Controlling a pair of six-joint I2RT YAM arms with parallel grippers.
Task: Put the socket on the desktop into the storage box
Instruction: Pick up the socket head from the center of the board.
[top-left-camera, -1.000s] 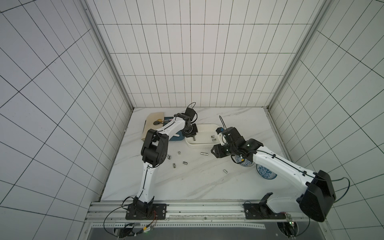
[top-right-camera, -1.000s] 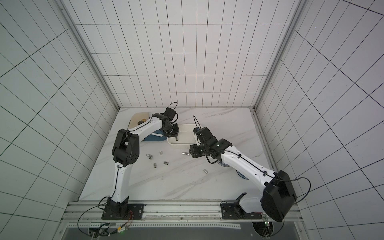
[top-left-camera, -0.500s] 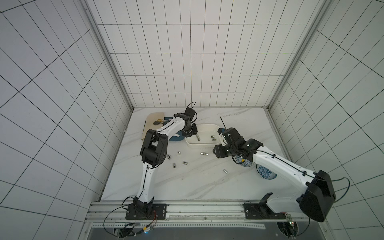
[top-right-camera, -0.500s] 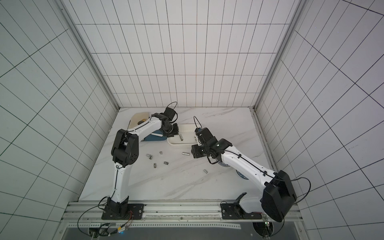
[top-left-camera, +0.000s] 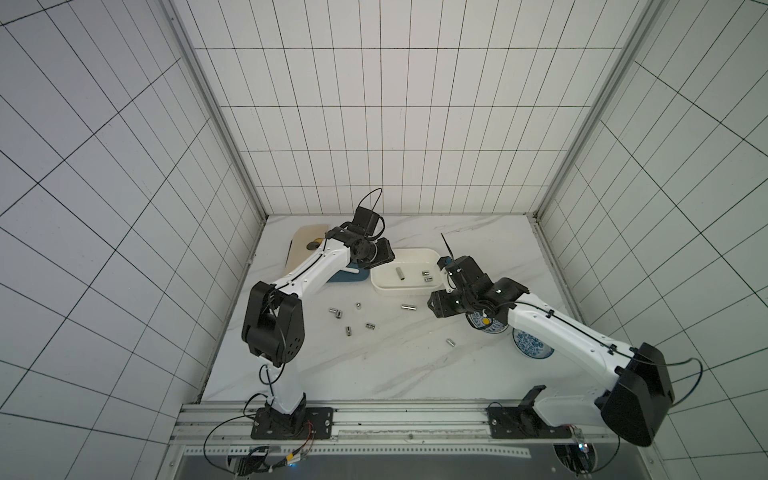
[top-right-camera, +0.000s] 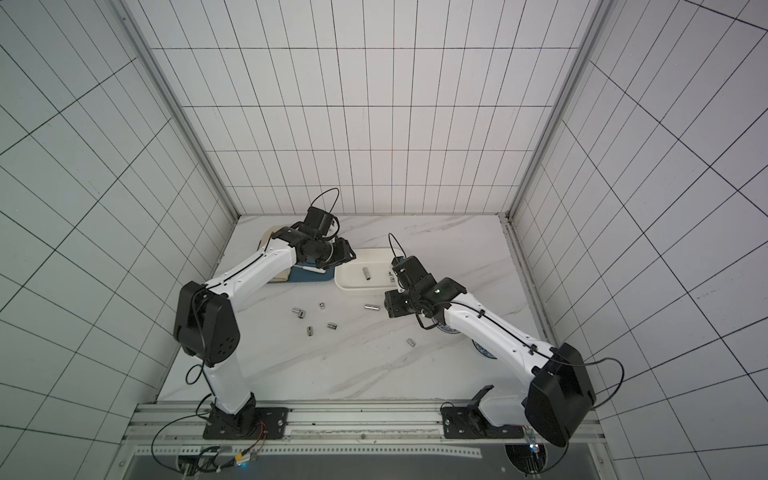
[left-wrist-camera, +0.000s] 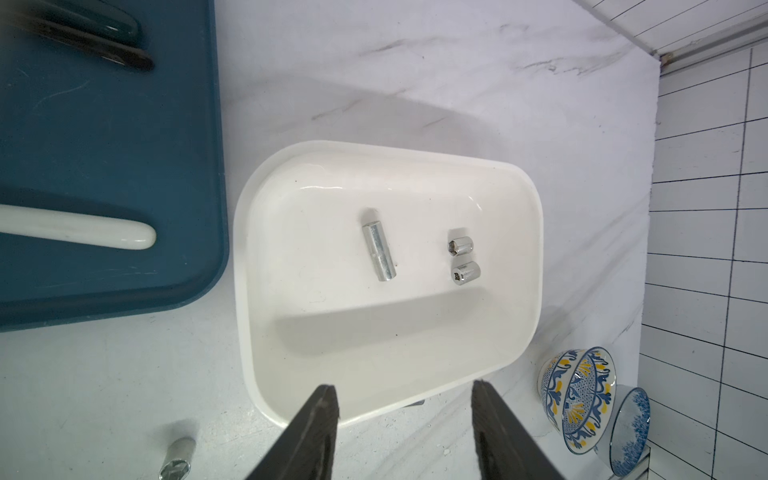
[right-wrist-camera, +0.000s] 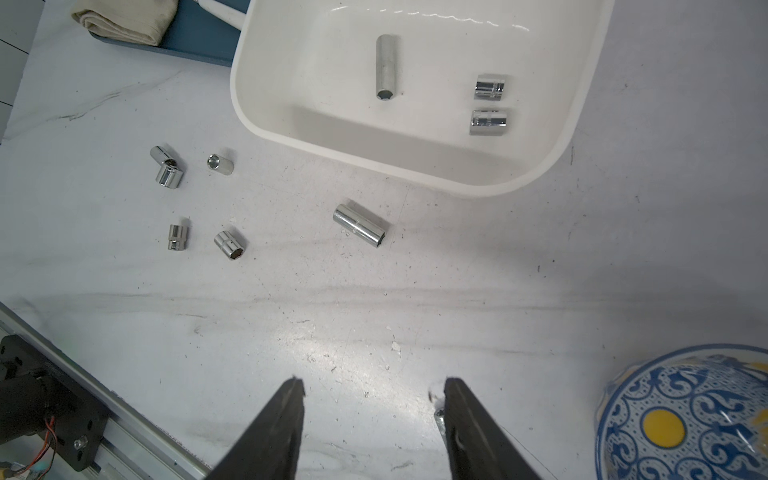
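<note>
In both top views the white, round-cornered plastic storage box (top-left-camera: 411, 250) (top-right-camera: 353, 280) sits on the white marble-look desktop (top-left-camera: 374, 374). It holds three chrome steel sockets (top-left-camera: 400, 273), and several loose sockets (top-left-camera: 370, 326) lie outside.

Left wrist view: the left gripper (left-wrist-camera: 405, 395) hovers over the box's wall, jaws moderately apart, empty.

Right wrist view: the right gripper (right-wrist-camera: 374, 388), equally parted and empty, hangs above bare desktop. A silvery sliver (right-wrist-camera: 437, 417) beside one finger is perhaps another socket.

storage box (right-wrist-camera: 415, 162): cropped by edge | patterned bowl (right-wrist-camera: 681, 415): cropped by edge
</note>
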